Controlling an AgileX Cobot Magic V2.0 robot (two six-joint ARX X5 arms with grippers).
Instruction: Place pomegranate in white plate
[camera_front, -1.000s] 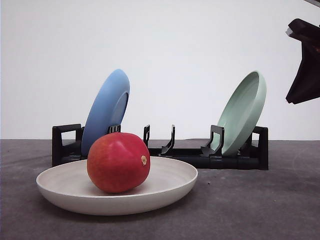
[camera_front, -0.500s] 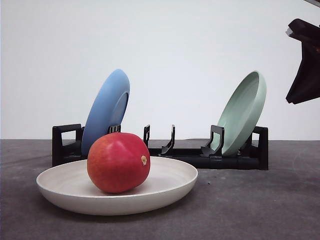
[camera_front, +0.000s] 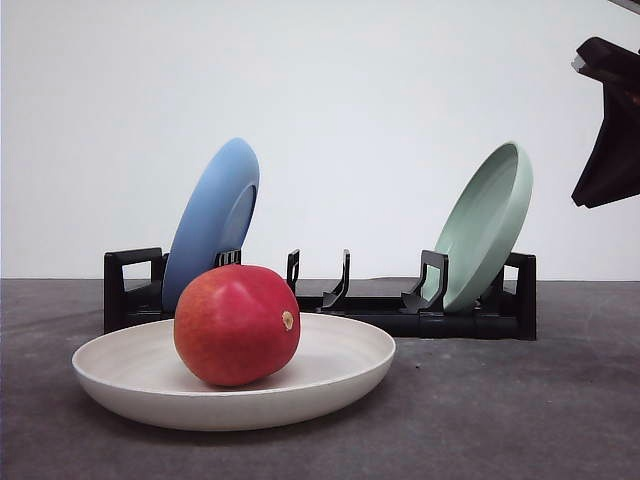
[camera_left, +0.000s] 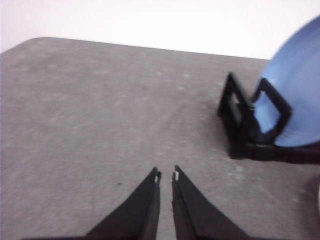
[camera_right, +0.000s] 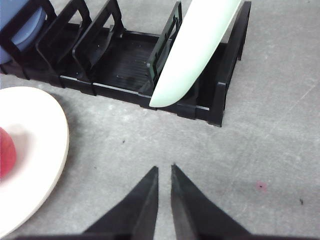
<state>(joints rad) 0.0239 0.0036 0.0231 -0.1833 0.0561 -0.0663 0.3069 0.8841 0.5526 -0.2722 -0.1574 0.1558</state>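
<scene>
The red pomegranate (camera_front: 237, 324) rests inside the white plate (camera_front: 340, 385) on the grey table, near the front left. From the right wrist camera I see a part of the pomegranate (camera_right: 6, 151) inside the plate. My right gripper (camera_right: 163, 170) is shut with nothing in it, hovering over bare table in front of the rack; part of that arm (camera_front: 610, 120) hangs high at the right edge of the front view. My left gripper (camera_left: 165, 175) is shut and empty above bare table, left of the rack.
A black dish rack (camera_front: 330, 300) stands behind the plate, holding a blue plate (camera_front: 212, 222) at its left end and a pale green plate (camera_front: 487, 224) at its right end. The same rack (camera_right: 125, 60) and green plate (camera_right: 192, 50) lie ahead of the right gripper.
</scene>
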